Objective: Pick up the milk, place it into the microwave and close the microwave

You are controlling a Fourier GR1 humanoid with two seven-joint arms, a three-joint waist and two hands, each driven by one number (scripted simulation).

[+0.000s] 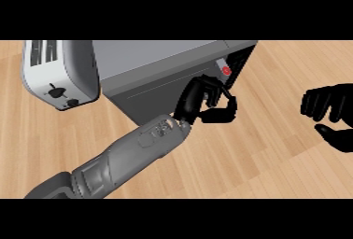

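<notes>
A pale wooden counter [276, 154] is carrying a boxy grey metal microwave [155, 65], its door standing nearly closed with a red patch showing in the dark gap at its right edge, and a silver two-slot toaster [59, 72] is sitting just beside it. The milk is showing nowhere. The left hand [207, 103] is curling against the microwave's front, apparently holding nothing, while the right hand [331, 109] is hanging half-curled and empty at the right edge.
</notes>
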